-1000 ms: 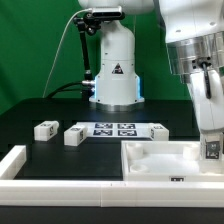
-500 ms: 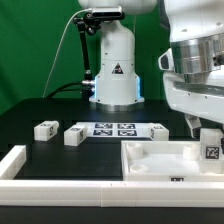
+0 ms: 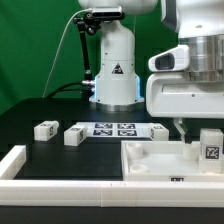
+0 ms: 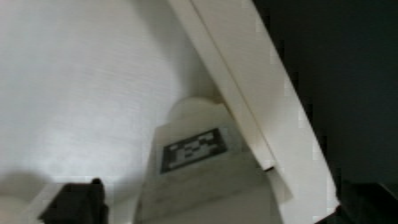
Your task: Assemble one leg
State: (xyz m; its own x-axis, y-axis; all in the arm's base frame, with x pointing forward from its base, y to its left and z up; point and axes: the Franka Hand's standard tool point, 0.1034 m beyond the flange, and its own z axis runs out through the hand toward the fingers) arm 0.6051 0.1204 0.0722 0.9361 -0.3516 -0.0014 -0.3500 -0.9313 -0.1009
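A leg (image 3: 211, 146), a short white block with a tag on its side, stands upright in the near corner of the large white tray-like piece (image 3: 155, 163), at the exterior view's right. My gripper (image 3: 184, 129) hangs just above and beside this leg, open, with nothing in it. In the wrist view the same leg (image 4: 192, 150) stands against the tray's rim (image 4: 240, 90). My two dark fingertips (image 4: 71, 205) are spread wide on either side of it and do not touch it.
Two more legs (image 3: 45, 129) (image 3: 74, 133) lie on the black table at the exterior view's left, and another (image 3: 160, 129) by the marker board (image 3: 115, 128). A white L-shaped fence (image 3: 15, 165) runs along the front. The robot base (image 3: 115, 75) stands behind.
My gripper held the leg in the tray's corner a second ago. It has let go. The leg stays standing.
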